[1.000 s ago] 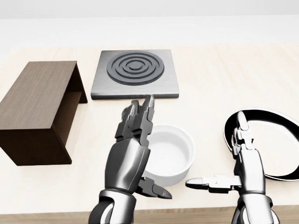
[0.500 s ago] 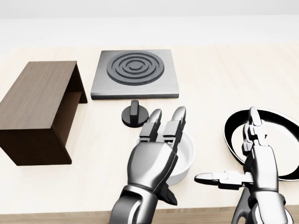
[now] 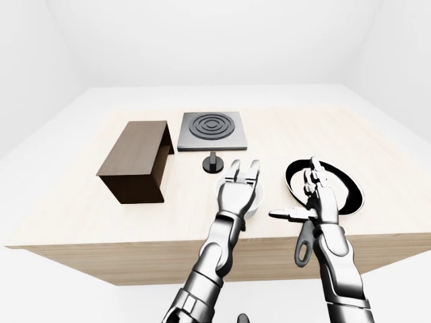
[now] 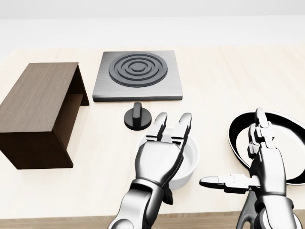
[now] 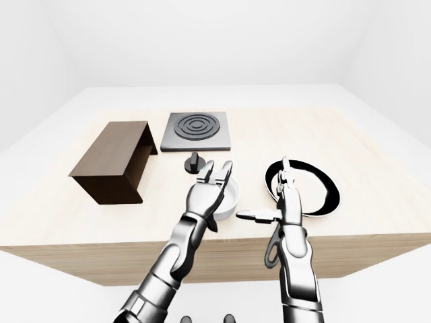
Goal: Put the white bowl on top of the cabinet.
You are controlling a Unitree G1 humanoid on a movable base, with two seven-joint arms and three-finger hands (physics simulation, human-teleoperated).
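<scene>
Left hand spreading flat over the white bowl on the wooden table

In the head view the left hand (image 4: 159, 160) is lying over the white bowl (image 4: 188, 164), fingers (image 4: 183, 125) extended and unclenched, covering the bowl's left half rather than curling round it; real contact is unclear. The right hand (image 4: 259, 164) is hovering splayed, thumb pointing left, over the black frying pan (image 4: 286, 125), gripping nothing. The bowl is sitting on the table (image 4: 228, 81) below the round black knob (image 4: 137, 116) and the hotplate (image 4: 138, 74), right of the dark wooden cabinet (image 4: 35, 112)
</scene>
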